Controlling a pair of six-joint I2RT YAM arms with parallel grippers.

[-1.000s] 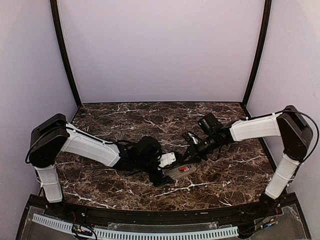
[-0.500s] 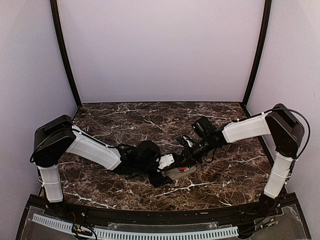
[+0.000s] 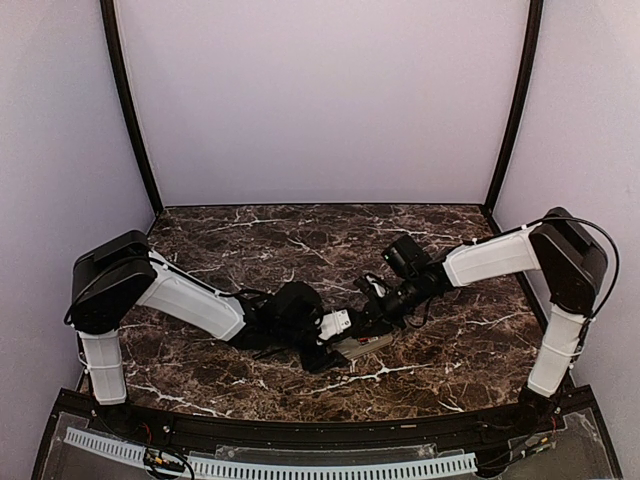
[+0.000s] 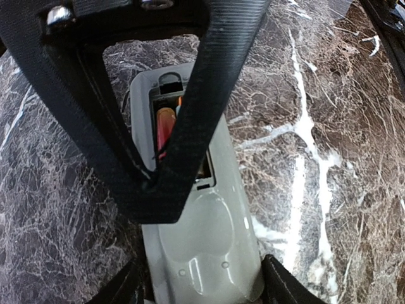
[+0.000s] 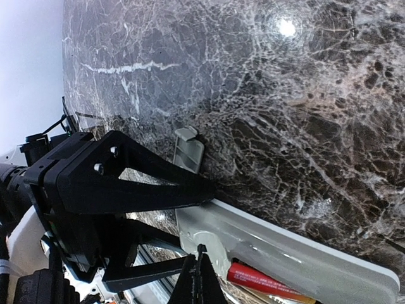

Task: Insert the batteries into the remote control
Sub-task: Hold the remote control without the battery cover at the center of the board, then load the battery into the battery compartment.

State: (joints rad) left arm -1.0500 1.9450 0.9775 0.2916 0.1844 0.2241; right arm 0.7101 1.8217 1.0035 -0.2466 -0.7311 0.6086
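The remote control (image 4: 205, 234) lies grey back up on the marble, its battery recess open. One red battery (image 4: 164, 123) sits in the recess; it also shows in the right wrist view (image 5: 259, 282). My left gripper (image 4: 202, 288) is closing on the remote's sides at its lower end; it shows in the top view (image 3: 330, 348). My right gripper (image 5: 200, 278) is shut with nothing visible between its tips, which hover at the recess end of the remote (image 5: 285, 247). In the top view the right gripper (image 3: 372, 318) is just above the remote (image 3: 358, 346). No other battery is in view.
A small grey ribbed battery cover (image 5: 188, 149) lies on the marble just beyond the remote. One finger of the right gripper (image 4: 202, 114) crosses over the recess in the left wrist view. The black frame of the left gripper (image 5: 126, 183) fills the left of the right wrist view.
My right arm has moved left and down, bringing its gripper onto the remote. My left gripper and the remote have stayed nearly in place.
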